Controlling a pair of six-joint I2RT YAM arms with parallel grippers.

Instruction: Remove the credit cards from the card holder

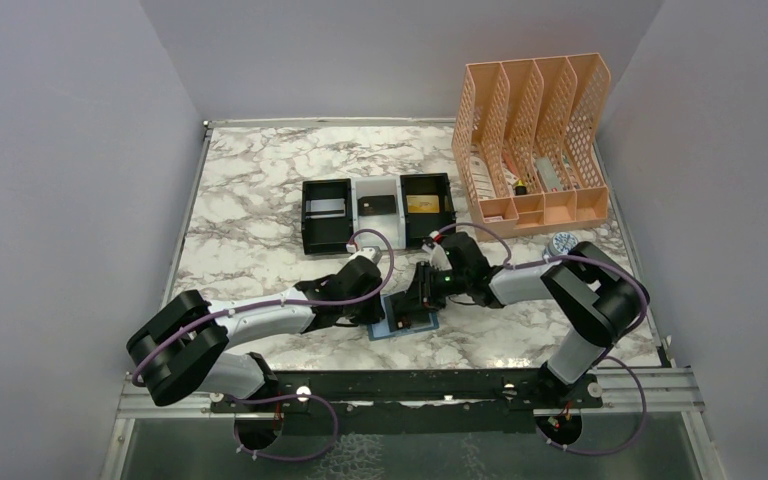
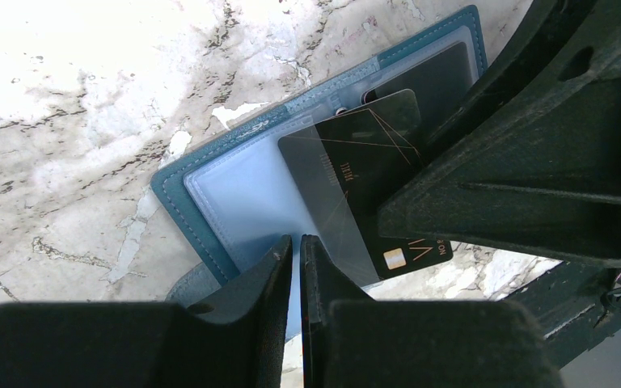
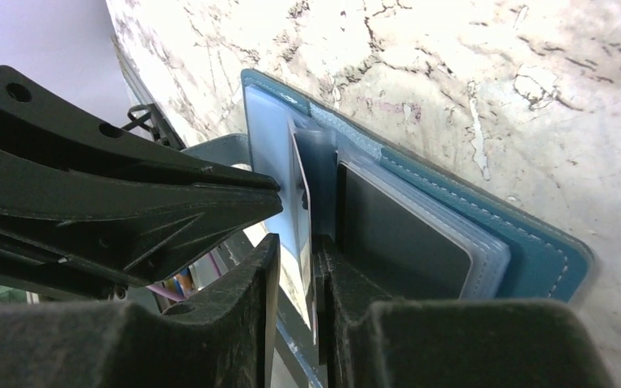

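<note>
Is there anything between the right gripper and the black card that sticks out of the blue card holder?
Nothing visible. The black card sits edge-on between the fingers of the right gripper, whose jaws are slightly apart. The left gripper pinches a clear leaf of the card holder close beside, but not in between.

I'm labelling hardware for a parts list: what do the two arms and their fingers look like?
Both the left arm and right arm have black joints, white links and purple cables looping alongside. The fingers are black plastic with ribbed bracing.
</note>
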